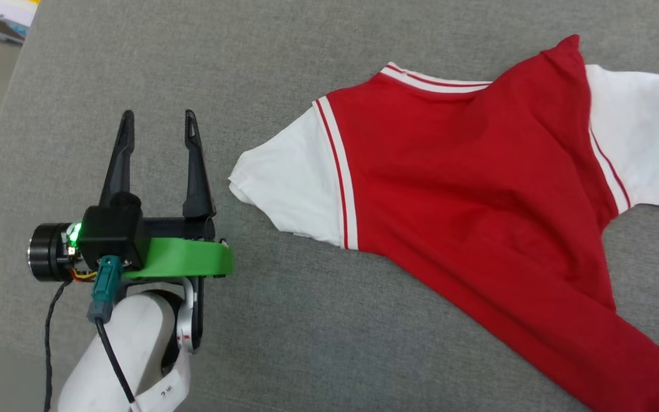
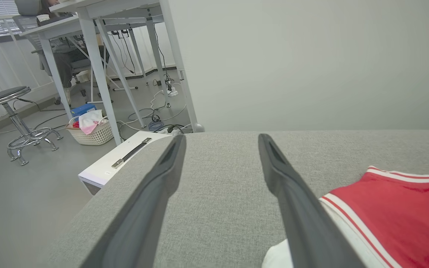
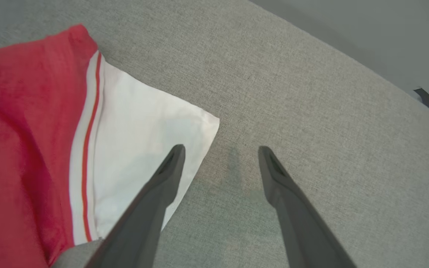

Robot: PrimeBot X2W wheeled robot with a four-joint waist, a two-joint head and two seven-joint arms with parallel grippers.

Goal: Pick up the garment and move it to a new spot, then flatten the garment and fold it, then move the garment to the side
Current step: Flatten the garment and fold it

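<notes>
We saw the red garment (image 1: 467, 171) lying spread out on the grey counter (image 1: 306, 343). Our left pincer (image 1: 159, 117) was wide and empty, near one white sleeve (image 1: 289, 189). Our right pincer (image 3: 222, 149) was wide too, above the edge of the other white sleeve (image 3: 143, 123)

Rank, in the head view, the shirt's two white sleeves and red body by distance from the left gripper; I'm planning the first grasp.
1. Left white sleeve, just beside the left gripper.
2. Red body, middle.
3. Right white sleeve, far right edge.
</notes>
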